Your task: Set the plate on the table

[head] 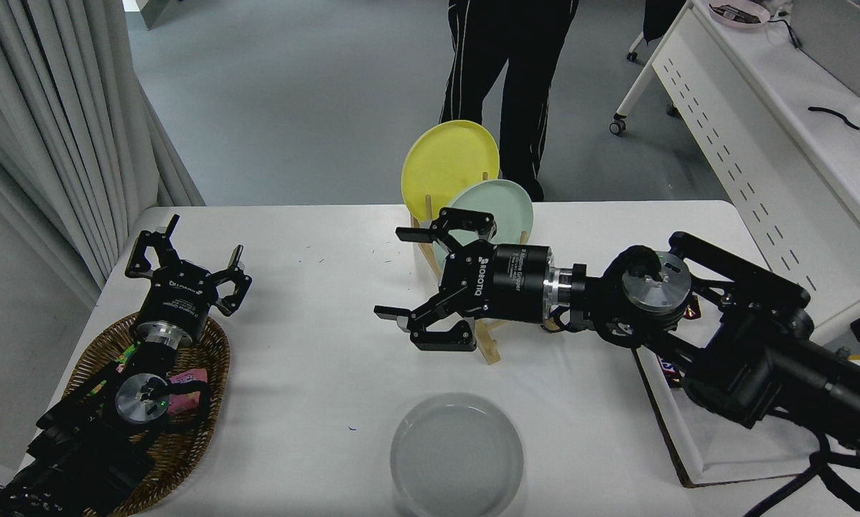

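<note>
The pale grey-white plate (456, 454) lies flat on the white table (315, 373) near its front edge, with nothing touching it. My right gripper (408, 276) is open and empty. It hangs above the table, well behind the plate and in front of the wooden rack (489, 337), pointing left. My left gripper (186, 269) is open and parked at the lower left, over the far end of a wicker basket (197, 424).
A yellow plate (444, 161) and a mint-green plate (502, 197) stand in the rack. A white tray (717, 459) lies under my right arm. A person (509, 64) stands beyond the far edge. A white perforated desk (753, 143) stands at the right.
</note>
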`<state>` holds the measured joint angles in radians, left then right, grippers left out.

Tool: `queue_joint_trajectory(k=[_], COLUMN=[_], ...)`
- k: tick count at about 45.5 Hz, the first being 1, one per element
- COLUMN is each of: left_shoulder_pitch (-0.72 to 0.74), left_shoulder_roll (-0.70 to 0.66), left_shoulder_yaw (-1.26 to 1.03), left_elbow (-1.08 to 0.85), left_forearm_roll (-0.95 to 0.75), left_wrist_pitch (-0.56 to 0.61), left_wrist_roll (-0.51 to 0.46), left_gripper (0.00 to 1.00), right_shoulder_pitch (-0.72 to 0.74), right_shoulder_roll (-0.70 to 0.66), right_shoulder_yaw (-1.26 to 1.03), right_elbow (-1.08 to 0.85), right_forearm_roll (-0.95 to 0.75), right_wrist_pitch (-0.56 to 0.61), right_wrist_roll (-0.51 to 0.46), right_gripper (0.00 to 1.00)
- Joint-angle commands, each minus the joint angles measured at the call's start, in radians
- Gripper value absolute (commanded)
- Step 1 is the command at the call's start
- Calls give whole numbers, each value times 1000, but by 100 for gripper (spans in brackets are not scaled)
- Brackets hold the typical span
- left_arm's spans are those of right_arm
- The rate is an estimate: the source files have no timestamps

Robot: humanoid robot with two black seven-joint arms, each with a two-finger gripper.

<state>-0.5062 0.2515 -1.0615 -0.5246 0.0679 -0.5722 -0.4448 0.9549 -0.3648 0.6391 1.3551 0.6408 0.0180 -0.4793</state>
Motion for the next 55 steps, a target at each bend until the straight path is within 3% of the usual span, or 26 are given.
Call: queue_joint_trajectory(k=[1, 5, 11, 18, 22, 25, 32, 42, 55], left_shoulder_pitch=[0, 0, 0, 0, 0, 0, 0, 0, 0], left_shoulder_roll=[0, 0, 0, 0, 0, 0, 0, 0, 0], left_shoulder_yaw=[0, 0, 0, 0, 0, 0, 0, 0, 0], left_elbow=[0, 0, 0, 0, 0, 0, 0, 0, 0], left_forearm_roll=[0, 0, 0, 0, 0, 0, 0, 0, 0], left_wrist_pitch=[0, 0, 0, 0, 0, 0, 0, 0, 0], left_wrist_roll=[0, 0, 0, 0, 0, 0, 1, 0, 0], left_gripper=[100, 100, 100, 100, 100, 100, 100, 100, 100], right_shoulder_pitch=[88, 94, 96, 68, 1, -47, -156, -306, -461], right_shoulder_roll=[-115, -161, -204, -215, -223, -230, -230, -158, -152], right_shoulder_yaw=[79, 91, 90, 99, 125, 134, 174, 356, 389], right_elbow=[18, 15, 2, -27, -34, -28, -34, -139, -162], right_forearm_roll=[-44, -72, -79, -82, -165, -277, -432, -431, -549], right_wrist_pitch=[34, 33, -7, -23, -27, -33, -81, -110, -81], right_wrist_roll=[45, 131, 353, 432, 634, 709, 719, 734, 735], right_gripper=[99, 99, 99, 99, 99, 99, 99, 99, 99])
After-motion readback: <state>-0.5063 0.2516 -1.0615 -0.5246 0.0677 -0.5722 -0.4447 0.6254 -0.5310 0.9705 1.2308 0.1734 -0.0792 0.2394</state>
